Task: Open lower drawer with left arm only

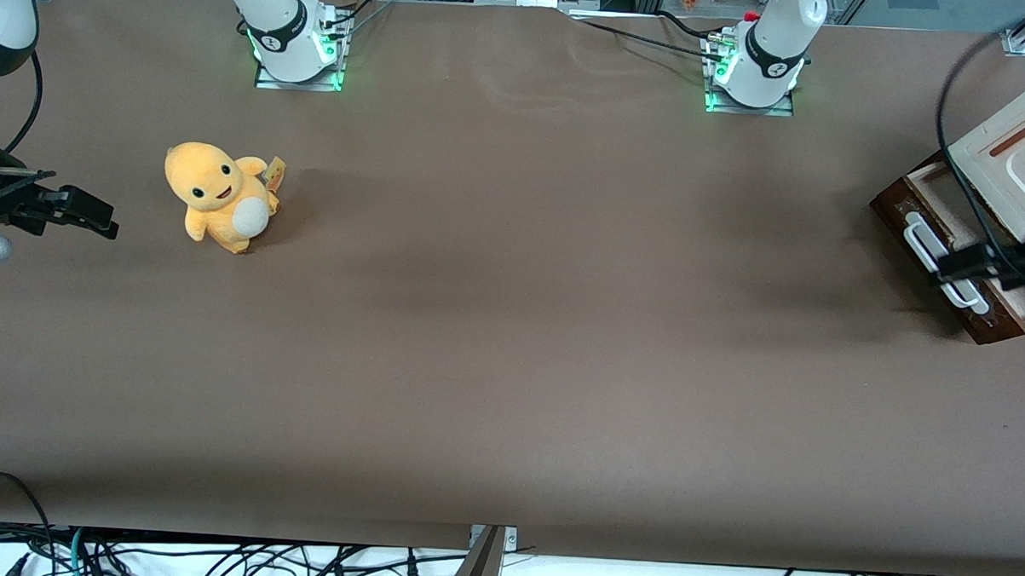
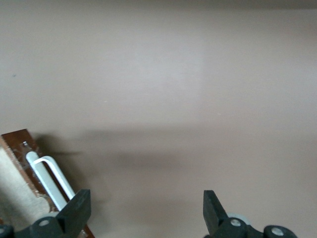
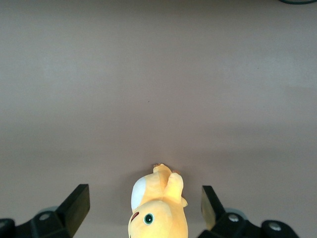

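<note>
The lower drawer is at the working arm's end of the table. It has a dark brown glossy front and a long white bar handle. It stands pulled out a little, and its pale cream inside shows. My left gripper hangs to one side of the handle. In the left wrist view the gripper is open. The handle and the drawer front lie beside one finger. Only bare table shows between the fingers.
The cabinet's cream top panel with a reddish-brown strip sits above the drawer. A yellow plush toy stands toward the parked arm's end and also shows in the right wrist view. The brown table has cables along its near edge.
</note>
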